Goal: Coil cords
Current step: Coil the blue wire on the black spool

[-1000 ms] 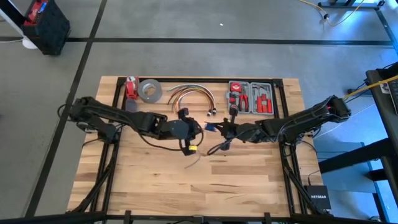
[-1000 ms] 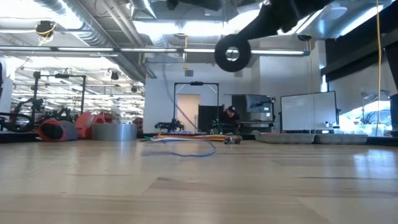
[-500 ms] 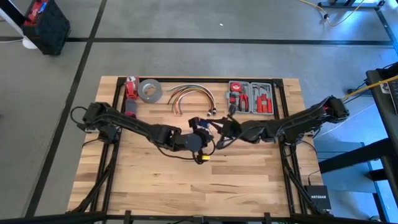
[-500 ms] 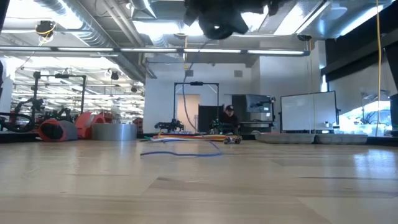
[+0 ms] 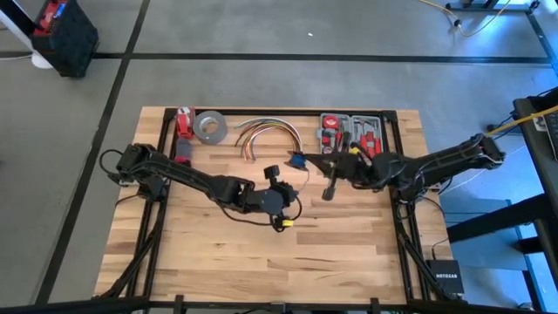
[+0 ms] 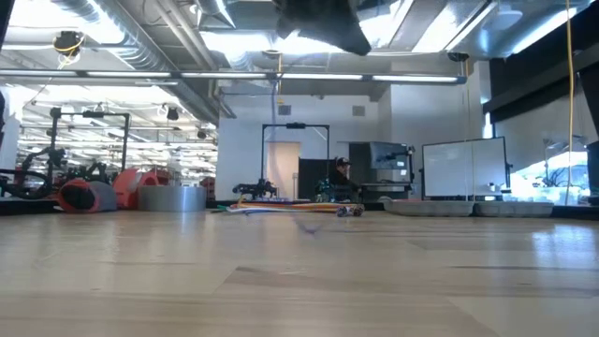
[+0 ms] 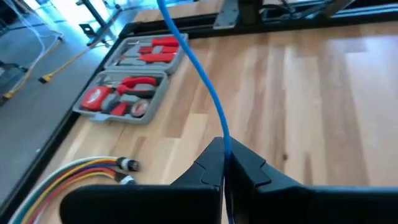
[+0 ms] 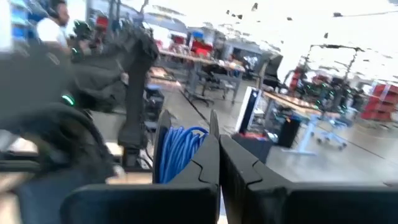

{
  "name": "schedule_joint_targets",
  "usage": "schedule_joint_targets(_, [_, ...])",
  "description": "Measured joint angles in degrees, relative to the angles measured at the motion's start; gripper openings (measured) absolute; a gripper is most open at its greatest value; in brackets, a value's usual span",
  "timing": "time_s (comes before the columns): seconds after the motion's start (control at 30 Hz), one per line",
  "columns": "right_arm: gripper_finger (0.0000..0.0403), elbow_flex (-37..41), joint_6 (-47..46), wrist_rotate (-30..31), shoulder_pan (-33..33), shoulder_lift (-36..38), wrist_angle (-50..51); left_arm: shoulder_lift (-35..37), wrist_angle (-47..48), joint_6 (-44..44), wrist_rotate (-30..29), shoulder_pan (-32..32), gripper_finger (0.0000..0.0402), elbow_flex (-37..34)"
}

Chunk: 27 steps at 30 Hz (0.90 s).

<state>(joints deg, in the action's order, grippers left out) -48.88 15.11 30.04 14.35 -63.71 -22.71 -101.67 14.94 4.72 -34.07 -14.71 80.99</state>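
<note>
The cords show as one thin blue wire [image 7: 208, 93]. It runs from my left gripper [image 7: 224, 163] up across the table to a small blue coil [image 5: 296, 160] at my right gripper [image 8: 217, 149]. My left gripper [image 5: 281, 180] is shut on the wire above the table's middle. My right gripper [image 5: 307, 160] is raised just right of it, shut, with the coil's loops [image 8: 179, 149] beside one finger. In the low view only a dark gripper [image 6: 323, 23] shows at the top. My left gripper pinches a single strand [image 7: 225, 140] between its two fingertips. The fingers slant down toward the table's far right. The strand rises from them in a smooth curve, clear of the wood. My right gripper carries the coil's loops [image 8: 183, 140] against the outer side of one finger [image 8: 202, 165], lifted clear of the table. Whether a strand also sits between the shut fingers is hidden by the fingers.
Along the far edge lie an open tool case [image 5: 350, 137], an arched bundle of orange, red and white cables [image 5: 266, 131], a grey tape roll [image 5: 210, 127] and a small red object [image 5: 184, 122]. Bare wood [image 5: 261, 253] fills the near half.
My left gripper went down and toward the table's right, then kept still. My right gripper rose, tipped its fingers upward and drew back toward the far right with the coil. The blue loop that lay on the table has been drawn up off it.
</note>
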Motion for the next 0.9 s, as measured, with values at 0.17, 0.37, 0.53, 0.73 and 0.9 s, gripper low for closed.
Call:
schedule_joint_targets(0.17, [0.0001,-0.1,0.0,-0.7,1.2,4.3,2.6,0.0,2.2,-0.3,-0.2,0.0,0.0001,0.0])
schedule_joint_targets(0.37, [0.0001,0.0,0.0,0.9,2.7,6.9,7.1,0.0,4.0,-0.6,-0.2,0.0,0.0,0.0])
schedule_joint_targets(0.53, [0.0001,0.0,-0.1,1.4,2.7,7.0,9.8,0.0,5.4,0.4,1.2,0.0,0.0016,0.0])
schedule_joint_targets(0.73, [0.0001,0.0,-0.1,1.9,2.6,7.0,11.5,0.0,12.5,0.6,6.0,-1.0,0.0073,3.7])
schedule_joint_targets(0.9, [0.0001,0.0,-0.2,1.9,2.6,7.0,11.9,0.0,12.2,-5.0,6.9,-2.7,0.011,6.8])
